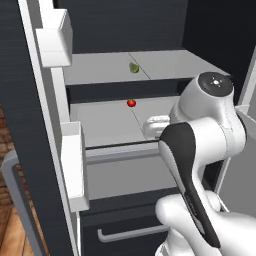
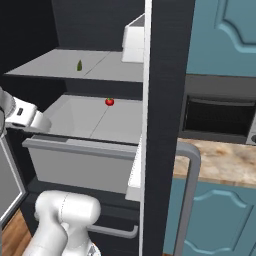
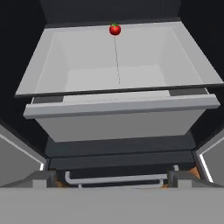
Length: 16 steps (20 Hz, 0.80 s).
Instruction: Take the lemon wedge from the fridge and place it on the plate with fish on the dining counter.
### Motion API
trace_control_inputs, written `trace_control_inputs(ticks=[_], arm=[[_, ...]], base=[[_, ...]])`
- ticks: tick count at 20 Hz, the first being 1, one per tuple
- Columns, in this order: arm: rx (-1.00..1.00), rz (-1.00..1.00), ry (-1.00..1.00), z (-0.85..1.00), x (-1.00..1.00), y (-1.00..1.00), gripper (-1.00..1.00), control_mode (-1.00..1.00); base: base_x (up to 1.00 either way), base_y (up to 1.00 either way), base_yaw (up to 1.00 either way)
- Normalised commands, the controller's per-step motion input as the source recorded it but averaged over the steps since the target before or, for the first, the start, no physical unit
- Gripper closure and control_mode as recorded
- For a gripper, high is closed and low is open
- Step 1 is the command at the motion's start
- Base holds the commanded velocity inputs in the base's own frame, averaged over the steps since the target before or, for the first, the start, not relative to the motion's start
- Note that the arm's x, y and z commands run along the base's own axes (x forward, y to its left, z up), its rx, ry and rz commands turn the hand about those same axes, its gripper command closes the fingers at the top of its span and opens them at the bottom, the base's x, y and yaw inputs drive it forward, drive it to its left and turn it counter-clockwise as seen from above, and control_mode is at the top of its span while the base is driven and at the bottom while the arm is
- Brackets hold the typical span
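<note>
The fridge (image 1: 30,75) stands with its doors open. On its upper light grey shelf lies the lemon wedge (image 1: 134,67) (image 2: 79,65), tiny and yellowish-green. My gripper (image 1: 151,127) (image 3: 111,178) hovers low in front of the lower shelf, well below and in front of the wedge. Its fingers (image 3: 41,178) stand wide apart, open and with nothing between them. It faces a light grey pulled-out bin (image 3: 122,105). The plate with fish and the dining counter are out of view.
A small round red fruit (image 1: 131,103) (image 2: 109,101) (image 3: 115,29) sits at the back of the lower shelf. White door bins (image 1: 75,165) line the left door. The right door's edge (image 2: 165,125) and grey handle (image 2: 192,190) stand close by. A marbled counter top (image 2: 220,160) lies to the right.
</note>
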Motion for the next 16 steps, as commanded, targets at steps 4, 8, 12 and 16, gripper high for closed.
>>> trace_control_inputs(ticks=[4, 8, 12, 16], arm=[[-0.04, 0.06, -0.17, 1.00, 0.30, 0.00, -1.00, -1.00], [0.00, 0.12, -0.05, 0.90, 0.34, -0.02, -1.00, -1.00], [0.09, 0.17, 0.02, 0.33, 0.68, -0.25, -1.00, -1.00], [0.01, 0.10, 0.00, 0.00, 0.06, -0.16, -1.00, -1.00]], base=[[0.00, 0.00, 0.00], [0.00, 0.00, 0.00], [0.00, 0.00, 0.00], [0.00, 0.00, 0.00]])
